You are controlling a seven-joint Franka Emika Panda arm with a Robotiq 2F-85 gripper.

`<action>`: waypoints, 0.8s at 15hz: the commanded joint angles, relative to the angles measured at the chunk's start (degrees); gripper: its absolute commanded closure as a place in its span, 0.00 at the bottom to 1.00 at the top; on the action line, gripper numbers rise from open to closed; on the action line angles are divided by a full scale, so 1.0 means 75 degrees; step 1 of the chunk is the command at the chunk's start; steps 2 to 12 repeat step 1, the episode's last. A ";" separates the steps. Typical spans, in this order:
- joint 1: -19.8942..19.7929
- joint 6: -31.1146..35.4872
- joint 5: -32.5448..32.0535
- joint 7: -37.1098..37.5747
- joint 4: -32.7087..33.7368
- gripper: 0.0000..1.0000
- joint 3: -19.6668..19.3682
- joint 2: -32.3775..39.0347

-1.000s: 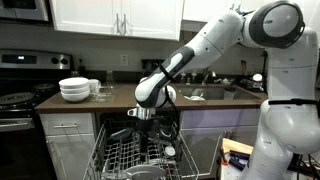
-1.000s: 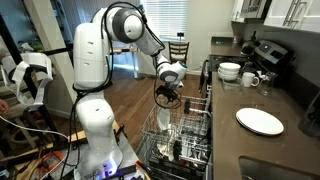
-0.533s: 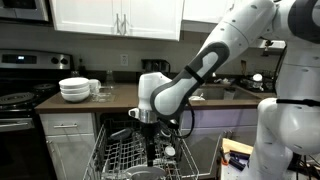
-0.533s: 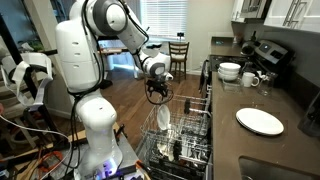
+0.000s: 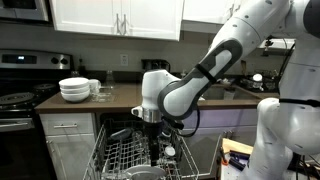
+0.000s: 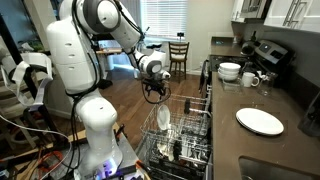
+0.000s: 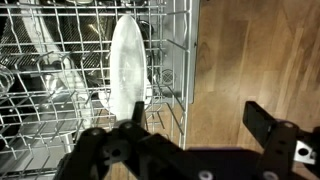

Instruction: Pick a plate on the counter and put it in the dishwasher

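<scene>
The grey wire rack (image 7: pixel 170 40) of the built-in dishwasher with the dark interior (image 5: pixel 135 158) is pulled out. A small round white plate (image 7: pixel 128 68) stands upright on its edge between the rack's prongs. It is near the side of the rack that borders the brown wooden floor (image 7: pixel 250 60).

The white robot arm (image 5: pixel 215 65) holds its black jaws above the rack, over the plate and clear of it. The jaws are spread wide and nothing is between them.

Beside the rack runs the long dark brown countertop (image 6: pixel 285 150). A second flat round white plate (image 6: pixel 260 121) lies on it, apart from the rack. Farther from the rack on the same countertop sits a stack of white bowls (image 6: pixel 229 71), with a white mug (image 6: pixel 250 79) just beside the stack.
</scene>
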 commanded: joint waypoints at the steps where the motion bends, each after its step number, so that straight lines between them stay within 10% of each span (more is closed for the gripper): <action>1: 0.0036 -0.0012 -0.0004 0.0005 0.0007 0.00 -0.0036 -0.0001; 12: 0.0036 -0.0012 -0.0004 0.0005 0.0007 0.00 -0.0036 -0.0001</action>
